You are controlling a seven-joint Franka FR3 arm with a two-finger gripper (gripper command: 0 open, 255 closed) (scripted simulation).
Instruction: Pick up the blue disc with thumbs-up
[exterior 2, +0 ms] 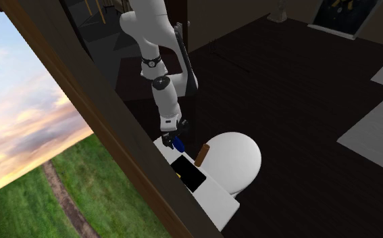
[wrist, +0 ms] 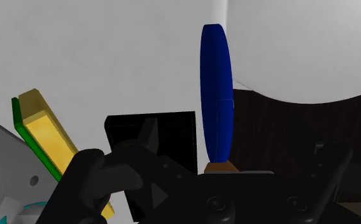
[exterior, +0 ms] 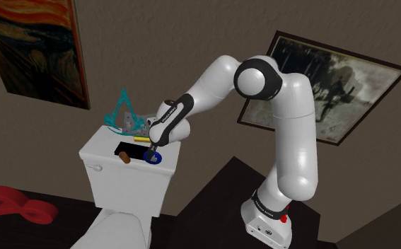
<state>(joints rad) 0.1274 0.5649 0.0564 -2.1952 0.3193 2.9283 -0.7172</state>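
**Desk:** Where is the disc?

**Operator:** I see the blue disc (exterior: 154,158) at the right end of the white toilet tank (exterior: 121,180) in the shoulder view, directly under my gripper (exterior: 151,148). From the wrist it stands edge-on (wrist: 216,95), just ahead of the hand.

**Desk:** Is it clamped?

**Operator:** I cannot tell whether the gripper is spread or pinching it; black hardware blocks my view.

**Desk:** Anything else on the lid?

**Operator:** A black plate (exterior: 130,148), a brown peg (exterior: 125,158), a yellow bar (wrist: 45,127) and a teal triangle (exterior: 126,117), all to the shoulder view's left of the disc.
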